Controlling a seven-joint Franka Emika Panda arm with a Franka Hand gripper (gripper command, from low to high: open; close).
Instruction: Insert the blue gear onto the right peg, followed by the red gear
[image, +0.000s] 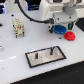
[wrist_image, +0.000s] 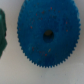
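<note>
White tabletop (image: 10, 60) seen from the exterior view. Blue gear (image: 60, 28) lying flat, hub hole facing up, no long axis, just beside red gear (image: 69, 36) toward the exterior view's right. Gripper (image: 61, 24) directly above blue gear; jaw spread impossible to tell. Right peg (image: 50, 51) upright on black-framed plate (image: 46, 56), well apart.

The blue gear (wrist_image: 47, 34) fills most of the wrist view, seen face-on — small teeth all round its rim, a dark hole at its centre. It lies on the pale table (wrist_image: 12, 72). At one edge sits a blurred dark green object (wrist_image: 2, 34), just beside the gear.
</note>
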